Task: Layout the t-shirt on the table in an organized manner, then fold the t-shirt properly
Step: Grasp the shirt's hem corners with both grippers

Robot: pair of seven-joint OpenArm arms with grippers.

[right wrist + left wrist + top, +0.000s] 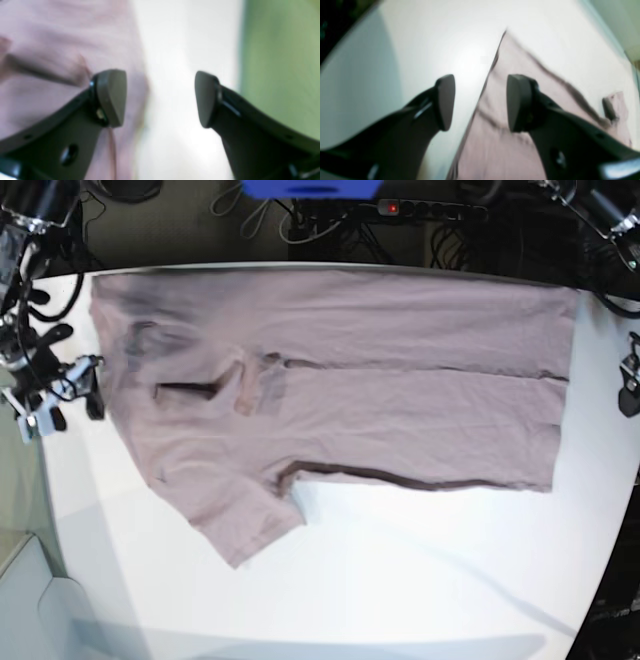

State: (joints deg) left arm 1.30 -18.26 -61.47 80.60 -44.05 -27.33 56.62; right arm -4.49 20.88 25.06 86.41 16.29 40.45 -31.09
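We hold both grippers, left (480, 102) and right (160, 98), jaws apart and empty, straddling opposite shirt (350, 370) edges, to allow flattening.

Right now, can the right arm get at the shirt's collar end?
Probably yes. The right gripper hangs open at the t-shirt's collar-end edge, one finger over cloth, the other over bare table; nothing lies between.

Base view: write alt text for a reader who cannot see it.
A dusty mauve t-shirt lies spread across the far half of a white table, one short sleeve pointing toward the camera and the body partly folded over itself. A gripper sits at the shirt's left edge; another is just visible at the right border.
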